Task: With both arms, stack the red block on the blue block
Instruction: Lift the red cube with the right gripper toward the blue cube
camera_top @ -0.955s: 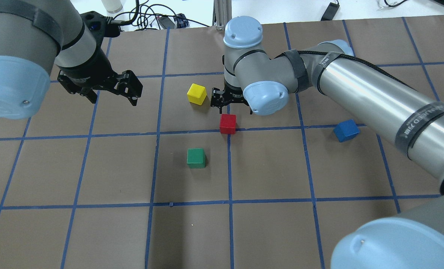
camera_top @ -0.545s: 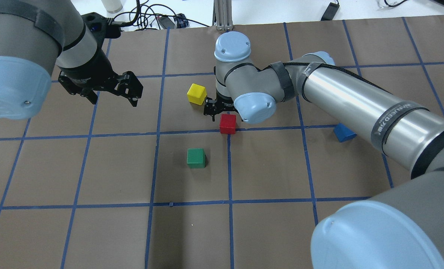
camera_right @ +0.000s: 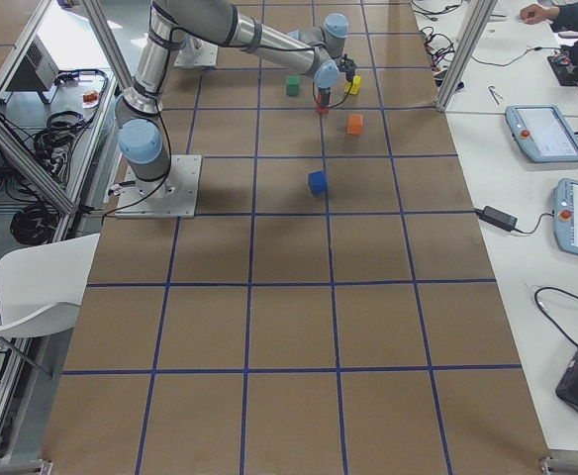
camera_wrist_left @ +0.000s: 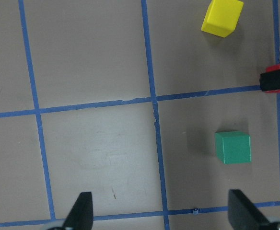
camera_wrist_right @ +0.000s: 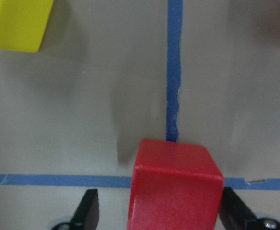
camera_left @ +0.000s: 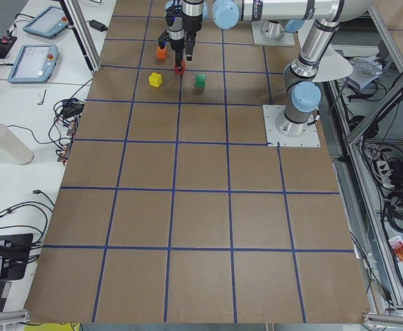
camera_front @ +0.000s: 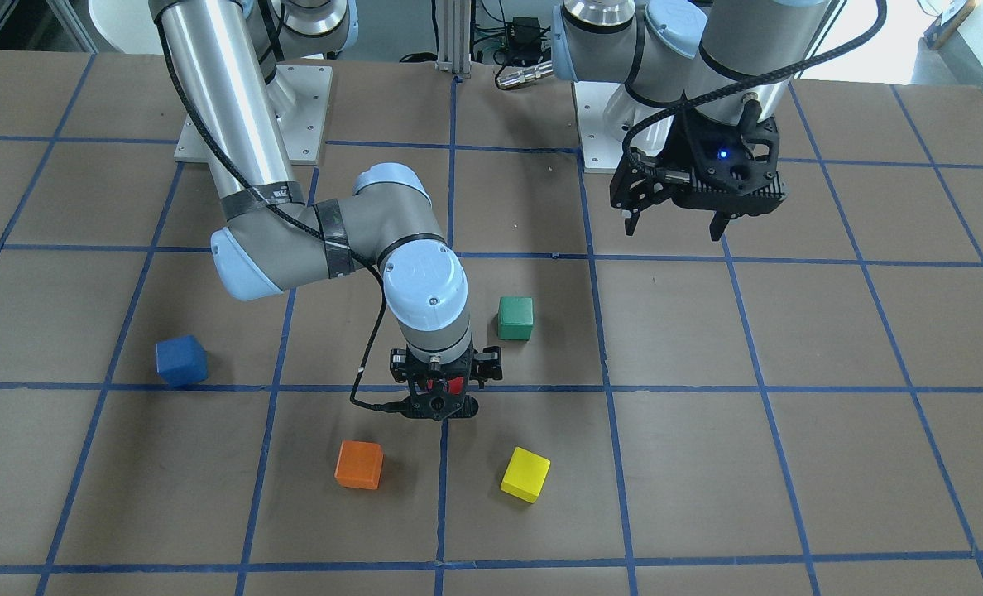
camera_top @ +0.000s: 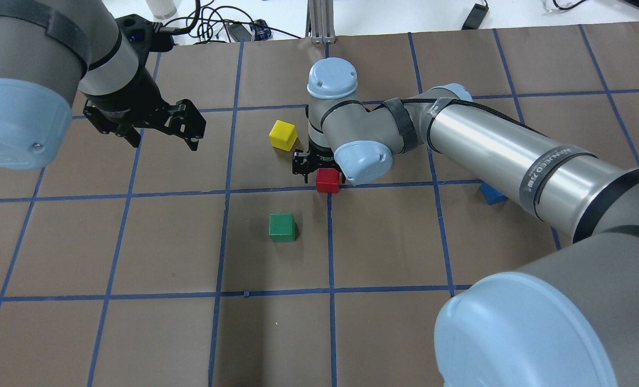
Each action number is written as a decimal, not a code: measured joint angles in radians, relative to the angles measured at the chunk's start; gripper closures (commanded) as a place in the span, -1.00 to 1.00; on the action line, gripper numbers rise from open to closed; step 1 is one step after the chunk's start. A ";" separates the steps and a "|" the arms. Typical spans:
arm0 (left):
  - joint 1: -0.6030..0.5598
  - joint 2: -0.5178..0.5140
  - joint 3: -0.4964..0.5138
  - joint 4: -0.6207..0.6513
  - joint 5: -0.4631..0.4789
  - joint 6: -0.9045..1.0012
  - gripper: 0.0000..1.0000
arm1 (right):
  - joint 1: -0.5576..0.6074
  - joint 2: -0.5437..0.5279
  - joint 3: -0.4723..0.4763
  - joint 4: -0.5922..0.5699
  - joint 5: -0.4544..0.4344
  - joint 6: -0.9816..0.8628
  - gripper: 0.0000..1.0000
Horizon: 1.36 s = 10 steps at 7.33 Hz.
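The red block (camera_top: 327,180) sits on a blue tape crossing near the table's middle. My right gripper (camera_wrist_right: 161,211) is low over it and open. Its fingers (camera_wrist_right: 88,207) stand on either side of the red block (camera_wrist_right: 176,182) with a gap on the left only. In the front view the right gripper (camera_front: 443,377) hides most of the block. The blue block (camera_front: 181,361) sits alone on the robot's right, partly hidden by the right forearm in the overhead view (camera_top: 491,194). My left gripper (camera_top: 162,141) hangs open and empty above the table's left.
A yellow cube (camera_top: 283,134) lies just beyond the red block. A green cube (camera_top: 282,227) lies nearer the robot, and also shows in the left wrist view (camera_wrist_left: 232,147). An orange cube (camera_front: 358,464) sits near the yellow one (camera_front: 525,474), hidden by the right arm in the overhead view.
My right arm has swung left and lowered, bringing its open gripper down around the red block. Its forearm now covers more of the blue block. The left arm has not moved.
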<state>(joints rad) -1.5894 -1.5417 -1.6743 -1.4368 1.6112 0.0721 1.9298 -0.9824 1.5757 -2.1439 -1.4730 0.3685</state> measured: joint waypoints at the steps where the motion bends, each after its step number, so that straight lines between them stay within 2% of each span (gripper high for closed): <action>1: 0.000 0.000 -0.001 0.002 0.000 0.000 -1.00 | 0.000 -0.002 0.000 0.003 -0.002 0.002 1.00; 3: 0.000 -0.001 -0.003 0.005 -0.002 0.000 -1.00 | -0.009 -0.034 -0.007 0.018 -0.026 0.000 1.00; 5: 0.000 0.000 -0.002 0.007 -0.002 0.000 -1.00 | -0.079 -0.131 -0.010 0.115 -0.046 -0.018 1.00; 8: 0.000 0.000 -0.001 0.008 -0.002 0.000 -1.00 | -0.258 -0.289 0.002 0.313 -0.054 -0.221 1.00; 10: 0.000 0.000 0.001 0.008 -0.002 0.001 -1.00 | -0.365 -0.327 0.030 0.365 -0.057 -0.392 1.00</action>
<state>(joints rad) -1.5892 -1.5417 -1.6731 -1.4284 1.6088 0.0731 1.5648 -1.3098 1.6058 -1.7793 -1.5302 -0.0232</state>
